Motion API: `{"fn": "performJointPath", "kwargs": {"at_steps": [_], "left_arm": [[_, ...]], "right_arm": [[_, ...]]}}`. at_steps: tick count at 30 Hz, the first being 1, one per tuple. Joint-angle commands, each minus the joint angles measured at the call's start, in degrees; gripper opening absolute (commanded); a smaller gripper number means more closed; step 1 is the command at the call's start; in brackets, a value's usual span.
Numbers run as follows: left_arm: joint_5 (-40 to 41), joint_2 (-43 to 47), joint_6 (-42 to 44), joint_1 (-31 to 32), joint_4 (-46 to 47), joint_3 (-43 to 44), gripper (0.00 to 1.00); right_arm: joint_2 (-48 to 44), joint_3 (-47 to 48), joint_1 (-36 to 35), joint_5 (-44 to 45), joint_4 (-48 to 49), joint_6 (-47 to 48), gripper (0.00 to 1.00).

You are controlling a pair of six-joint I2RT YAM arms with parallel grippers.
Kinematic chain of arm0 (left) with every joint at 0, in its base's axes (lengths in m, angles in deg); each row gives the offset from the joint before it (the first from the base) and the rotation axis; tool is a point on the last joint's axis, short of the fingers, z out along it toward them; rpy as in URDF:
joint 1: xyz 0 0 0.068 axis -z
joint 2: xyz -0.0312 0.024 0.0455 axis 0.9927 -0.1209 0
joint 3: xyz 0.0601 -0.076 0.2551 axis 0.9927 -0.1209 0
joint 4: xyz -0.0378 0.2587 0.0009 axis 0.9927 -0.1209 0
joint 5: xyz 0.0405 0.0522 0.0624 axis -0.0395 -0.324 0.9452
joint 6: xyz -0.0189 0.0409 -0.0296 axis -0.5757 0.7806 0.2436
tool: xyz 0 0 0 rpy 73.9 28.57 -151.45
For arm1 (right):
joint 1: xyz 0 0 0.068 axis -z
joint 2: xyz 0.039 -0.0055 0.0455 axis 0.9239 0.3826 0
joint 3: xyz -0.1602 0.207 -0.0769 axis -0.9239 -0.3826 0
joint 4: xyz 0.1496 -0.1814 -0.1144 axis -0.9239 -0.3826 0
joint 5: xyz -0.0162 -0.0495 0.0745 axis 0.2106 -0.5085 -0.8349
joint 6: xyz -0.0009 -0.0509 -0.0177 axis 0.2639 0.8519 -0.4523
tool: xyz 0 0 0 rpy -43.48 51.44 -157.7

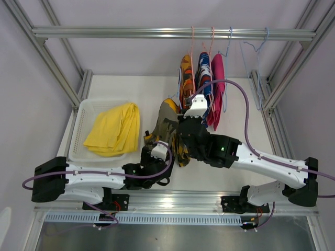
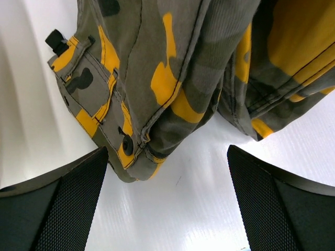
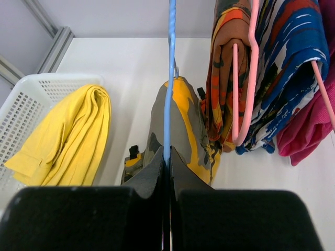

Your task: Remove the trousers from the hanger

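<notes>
On the table (image 1: pixel 246 157), at far left, a basket (image 1: pixel 97 104) with folded trousers (image 1: pixel 115 128) inside. Overhead along the back, a rail (image 1: pixel 131 32). Right of its middle, three hung trousers (image 1: pixel 203 73) side by side, and one more hanger (image 1: pixel 259 78) further right. In front of those three, near the table's centre, draped trousers (image 1: pixel 166 125) on a hanger (image 3: pixel 168 78) pinched in the right gripper (image 3: pixel 168 159). Just before and left of the draped pair, the left gripper (image 2: pixel 165 157), jaws spread wide, close to the table top.
</notes>
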Motion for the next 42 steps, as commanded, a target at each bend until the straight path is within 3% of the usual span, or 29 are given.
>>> {"fn": "performJointPath", "kwargs": {"at_steps": [1, 13, 21, 29, 42], "left_arm": [[0.79, -2.01, -2.73, 0.42, 2.55, 0.2, 0.99], [0.79, -4.74, -4.93, 0.42, 6.76, 0.02, 0.99], [1.05, -11.49, -5.36, 0.42, 9.32, 2.48, 0.99], [9.04, -15.29, -15.9, 0.42, -3.24, 8.64, 0.99], [15.11, -16.52, -19.25, 0.42, -2.99, 11.45, 0.98]], "right_arm": [[-3.33, 3.25, 0.16, 1.78, 3.14, -0.16, 0.0], [-3.24, 2.9, 0.25, 1.08, 3.22, -1.56, 0.0], [-3.68, 2.72, 0.52, 0.02, 2.96, -2.88, 0.0], [-6.4, 1.58, 0.25, -1.03, 2.79, -3.5, 0.0], [-7.2, 0.0, -0.01, -3.58, 2.69, -7.01, 0.0]]}}
